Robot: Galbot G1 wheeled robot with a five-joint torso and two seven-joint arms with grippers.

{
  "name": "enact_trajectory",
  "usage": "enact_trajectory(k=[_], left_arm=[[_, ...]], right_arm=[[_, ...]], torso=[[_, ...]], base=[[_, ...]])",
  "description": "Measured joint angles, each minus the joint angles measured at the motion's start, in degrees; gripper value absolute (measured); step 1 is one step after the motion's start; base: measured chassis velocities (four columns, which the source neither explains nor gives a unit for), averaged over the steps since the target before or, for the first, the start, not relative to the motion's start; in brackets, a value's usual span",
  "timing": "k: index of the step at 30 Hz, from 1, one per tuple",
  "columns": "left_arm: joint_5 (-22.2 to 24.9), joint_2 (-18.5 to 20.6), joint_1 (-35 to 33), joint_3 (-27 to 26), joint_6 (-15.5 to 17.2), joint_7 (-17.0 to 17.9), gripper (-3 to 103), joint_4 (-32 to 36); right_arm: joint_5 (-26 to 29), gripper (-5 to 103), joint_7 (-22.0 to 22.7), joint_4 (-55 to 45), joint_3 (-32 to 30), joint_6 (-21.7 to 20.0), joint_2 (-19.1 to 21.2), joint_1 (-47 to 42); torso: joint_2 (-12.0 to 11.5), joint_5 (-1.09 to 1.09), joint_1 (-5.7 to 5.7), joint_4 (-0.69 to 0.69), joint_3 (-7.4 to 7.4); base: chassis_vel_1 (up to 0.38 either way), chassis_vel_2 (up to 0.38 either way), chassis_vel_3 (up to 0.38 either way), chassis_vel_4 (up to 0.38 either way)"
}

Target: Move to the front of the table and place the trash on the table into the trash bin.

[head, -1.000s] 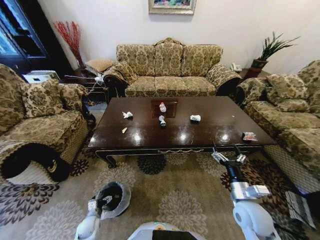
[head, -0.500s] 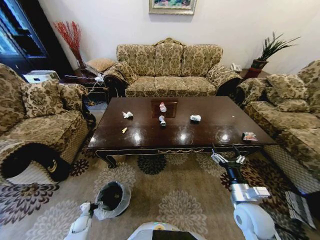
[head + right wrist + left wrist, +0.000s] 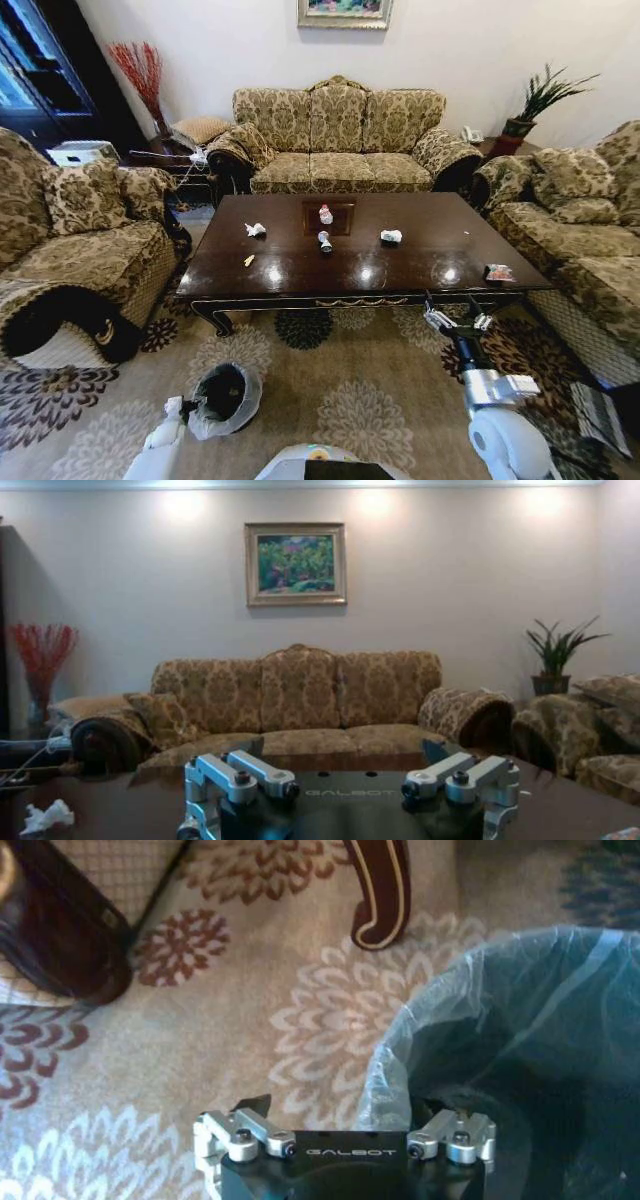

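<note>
Your left end effector (image 3: 345, 1129) spread wide at the trash bin (image 3: 226, 398) rim, ready to steady it | scraps: paper wad (image 3: 256, 230), crushed bottle (image 3: 324, 241) mid-desk (image 3: 420, 265) | right end effector (image 3: 456, 320) wide, empty, facing desk edge.
</note>
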State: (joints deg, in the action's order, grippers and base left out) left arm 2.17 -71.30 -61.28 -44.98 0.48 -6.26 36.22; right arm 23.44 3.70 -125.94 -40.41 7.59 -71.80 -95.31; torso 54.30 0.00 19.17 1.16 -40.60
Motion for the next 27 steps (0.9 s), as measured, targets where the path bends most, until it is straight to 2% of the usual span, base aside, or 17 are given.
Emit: enact_trajectory(k=[2, 4, 8, 9, 12, 13, 14, 19, 24, 26, 27], left_arm=[[-1.46, 0.05, 1.14, -0.04, -0.25, -0.55, 84, -2.15], [-2.24, 0.09, 1.73, -0.11, -0.54, -0.71, 84, -3.37], [-4.06, 0.34, 3.41, -0.56, -2.29, -1.01, 68, -6.62], [-4.06, 0.34, 3.41, -0.56, -2.29, -1.01, 68, -6.62], [-4.48, 0.37, 3.91, -0.65, -2.38, -0.98, 57, -7.28], [-4.48, 0.37, 3.91, -0.65, -2.38, -0.98, 57, -7.28], [-4.43, 0.35, 3.89, -0.66, -2.08, -0.89, 57, -7.15], [-3.58, -0.01, 1.89, -0.61, 0.10, -0.59, 41, -3.73], [-1.86, -0.24, -0.27, -0.48, 1.33, 0.22, 25, 0.07], [-1.72, -0.28, -0.54, -0.47, 1.60, 0.24, 25, 0.75], [-1.46, -0.40, -1.16, -0.46, 2.10, 0.27, 21, 2.05]], right_arm=[[0.54, 100, 0.58, -0.04, -0.03, -0.05, -0.01, -0.02], [0.65, 100, 0.76, -0.05, -0.12, -0.06, -0.03, -0.09], [0.72, 100, 0.89, -0.04, -0.50, 0.01, -0.07, -0.47], [0.72, 100, 0.89, -0.04, -0.50, 0.01, -0.07, -0.47], [1.20, 100, 1.40, -0.34, -0.44, 0.03, -0.30, -0.58], [1.20, 100, 1.40, -0.34, -0.44, 0.03, -0.30, -0.58], [1.57, 100, 1.55, -0.58, -0.41, -0.06, -0.34, -0.65], [1.85, 100, 2.15, -0.37, -0.50, 0.09, -0.27, -0.34], [1.90, 100, 2.77, -0.47, -0.54, 0.31, -0.93, -0.65], [1.90, 100, 2.82, -0.58, -0.54, 0.43, -1.06, -0.86], [1.94, 100, 2.89, -0.79, -0.55, 0.58, -1.13, -1.21]], torso=[[0.00, 0.00, 0.00, 0.01, 0.00], [0.00, 0.00, 0.00, 0.01, 0.00], [0.00, 0.07, -0.01, 0.01, 0.01], [0.00, 0.07, -0.01, 0.01, 0.01], [0.00, 0.06, -0.01, 0.02, 0.01], [0.00, 0.06, -0.01, 0.02, 0.01], [0.00, 0.05, -0.01, 0.01, 0.01], [0.00, -0.08, -0.01, -0.01, 0.01], [0.00, -0.02, 0.00, 0.00, 0.00], [0.00, -0.02, 0.00, 0.00, 0.00], [0.00, -0.03, 0.00, -0.01, 0.01]], base=[[0.000, 0.000, 0.000, 0.000], [0.000, 0.000, 0.000, 0.000], [0.000, 0.000, 0.000, 0.000], [0.000, 0.000, 0.000, 0.000], [0.000, 0.000, 0.000, 0.000], [0.000, 0.000, 0.000, 0.000], [0.000, 0.000, 0.000, 0.000], [0.000, 0.000, 0.000, 0.000], [0.000, 0.000, 0.000, 0.000], [0.000, 0.000, 0.000, 0.000], [0.000, 0.000, 0.000, 0.000]])
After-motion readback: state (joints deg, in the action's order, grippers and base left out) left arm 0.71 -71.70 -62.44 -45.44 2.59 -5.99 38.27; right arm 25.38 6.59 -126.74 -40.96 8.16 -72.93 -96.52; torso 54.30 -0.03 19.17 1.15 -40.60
